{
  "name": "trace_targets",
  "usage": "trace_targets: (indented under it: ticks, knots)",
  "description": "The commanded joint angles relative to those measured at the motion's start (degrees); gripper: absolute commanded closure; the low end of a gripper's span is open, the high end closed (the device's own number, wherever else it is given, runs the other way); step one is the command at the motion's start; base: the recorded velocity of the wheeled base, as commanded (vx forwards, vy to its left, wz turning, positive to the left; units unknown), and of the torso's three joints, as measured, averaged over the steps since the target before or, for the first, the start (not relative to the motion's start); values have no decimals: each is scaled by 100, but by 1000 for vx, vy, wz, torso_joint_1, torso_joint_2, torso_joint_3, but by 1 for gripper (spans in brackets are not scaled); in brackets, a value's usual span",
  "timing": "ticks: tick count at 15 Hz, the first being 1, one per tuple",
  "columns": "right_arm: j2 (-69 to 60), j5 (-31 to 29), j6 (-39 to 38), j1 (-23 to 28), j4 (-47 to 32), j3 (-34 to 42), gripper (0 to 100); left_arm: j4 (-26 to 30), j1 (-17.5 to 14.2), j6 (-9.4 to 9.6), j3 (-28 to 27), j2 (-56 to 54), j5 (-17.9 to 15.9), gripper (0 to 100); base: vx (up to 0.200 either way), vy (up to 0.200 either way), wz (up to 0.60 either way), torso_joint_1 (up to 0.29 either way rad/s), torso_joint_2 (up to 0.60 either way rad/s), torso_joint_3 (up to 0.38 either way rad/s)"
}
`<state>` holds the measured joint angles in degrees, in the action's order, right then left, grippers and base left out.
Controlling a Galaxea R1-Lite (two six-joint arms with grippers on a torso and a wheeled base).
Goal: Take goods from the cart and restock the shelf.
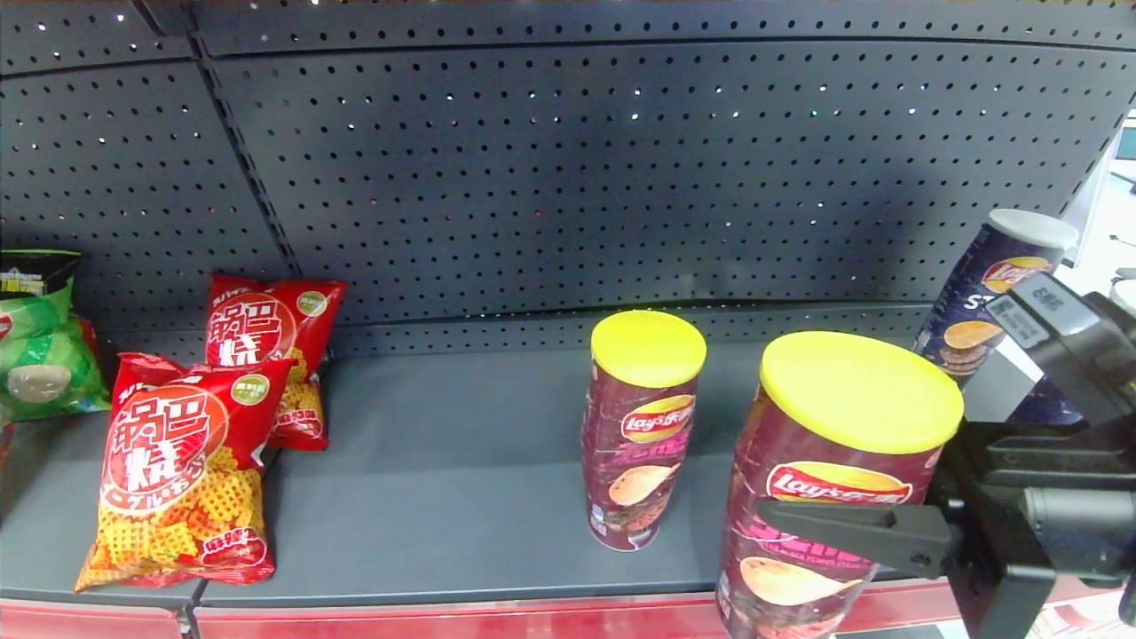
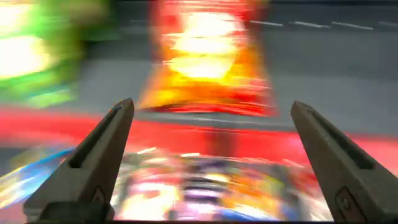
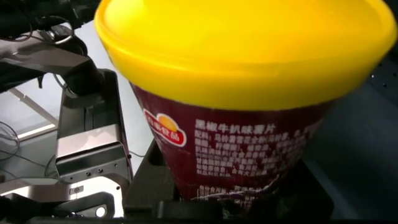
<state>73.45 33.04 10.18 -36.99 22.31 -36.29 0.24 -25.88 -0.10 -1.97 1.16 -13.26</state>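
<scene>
My right gripper (image 1: 843,525) is shut on a maroon chips can (image 1: 834,461) with a yellow lid, held nearly upright at the shelf's front right edge. Its base overlaps the red front lip (image 1: 444,617). In the right wrist view, the same can (image 3: 249,124) is seen from close up. A matching can (image 1: 641,426) stands on the grey shelf (image 1: 444,497) just to its left. My left gripper (image 2: 211,162) is open with nothing between its fingers, low in front of the shelf's red lip (image 2: 205,134), facing a red snack bag (image 2: 205,62).
Two red snack bags (image 1: 182,470) (image 1: 271,355) lean at the shelf's left, with a green bag (image 1: 40,346) beyond them. A blue chips can (image 1: 994,293) stands at the far right. The pegboard back wall (image 1: 568,177) closes the shelf behind. Blurred colourful goods (image 2: 205,186) lie below my left gripper.
</scene>
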Motion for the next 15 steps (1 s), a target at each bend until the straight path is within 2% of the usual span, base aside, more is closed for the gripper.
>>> trace_targets:
  ticks: [1, 2, 5, 6, 7, 9, 10, 11, 12, 13, 14, 15]
  knots:
    - [-111, 1, 2, -2, 2, 17, 100, -7, -22, 1, 66, -116, 843, 0, 0, 0, 0, 0, 0, 0]
    - [-120, 1, 2, -2, 2, 8, 100, -7, -22, 10, 74, -116, 1071, 0, 0, 0, 0, 0, 0, 0]
    - [-173, 1, 2, -2, 2, 8, 100, -33, -93, 89, 74, -116, 1370, 0, 0, 0, 0, 0, 0, 0]
    - [-173, 1, 2, -2, 2, 8, 100, -33, -172, 186, 74, -116, 1370, 0, 0, 0, 0, 0, 0, 0]
    - [-173, 1, -7, -2, 2, -1, 100, -42, -224, 370, 118, -116, 1361, 0, 0, 0, 0, 0, 0, 0]
    - [-182, 1, -7, -2, 2, 8, 100, 2, -471, 273, 171, -116, 1370, 0, 0, 0, 0, 0, 0, 0]
    - [-191, 1, -7, -2, 2, 8, 100, 2, -462, 247, 171, -116, 1370, 0, 0, 0, 0, 0, 0, 0]
    - [-199, 1, -7, 7, 2, 8, 100, 2, -216, 98, 171, -116, 1256, 0, 0, 0, 0, 0, 0, 0]
    - [-199, 1, -7, 7, 2, 8, 100, 11, -66, 45, 171, -116, 1124, 0, 0, 0, 0, 0, 0, 0]
    - [-199, 1, -7, 7, 2, 8, 100, 11, 663, 27, 171, -116, 1080, 0, 0, 0, 0, 0, 0, 0]
    - [-199, 10, -7, 7, 10, 8, 100, 28, 883, 45, 171, -116, 975, 0, 0, 0, 0, 0, 0, 0]
    - [-199, 10, -7, 7, 2, 8, 100, 46, 865, 27, 162, -116, 948, 0, 0, 0, 0, 0, 0, 0]
